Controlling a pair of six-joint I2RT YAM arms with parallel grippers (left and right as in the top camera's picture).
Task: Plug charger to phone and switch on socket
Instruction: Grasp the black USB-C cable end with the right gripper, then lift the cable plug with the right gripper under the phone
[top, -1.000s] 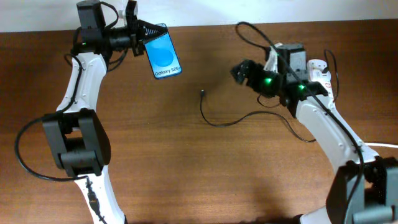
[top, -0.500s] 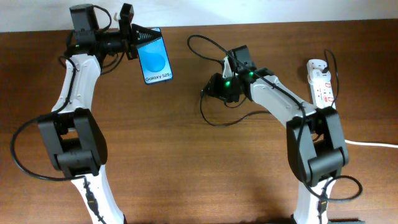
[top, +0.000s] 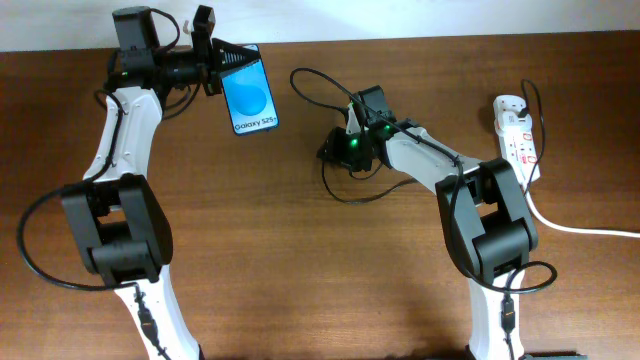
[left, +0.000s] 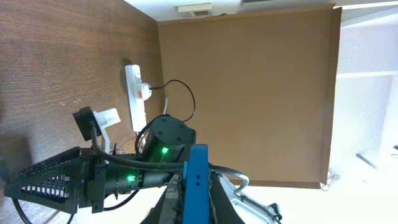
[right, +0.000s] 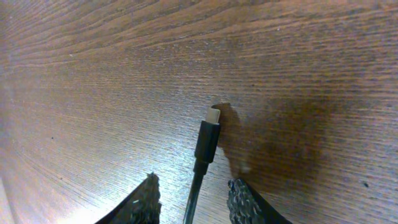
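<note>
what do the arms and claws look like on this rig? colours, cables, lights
Left arm and right arm match: white links between bulky black joint housings, thin black cables looping outside. Left claw and right claw are black; fingers taper and have a bumpy texture. Green lights glow at the right wrist. No markings legible.

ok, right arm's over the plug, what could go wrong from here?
1. The open right gripper straddles the cable just behind the plug; closing there could leave the plug free to droop or twist.
2. The left gripper pinches the phone only at one end, so insertion force may pivot it.
</note>
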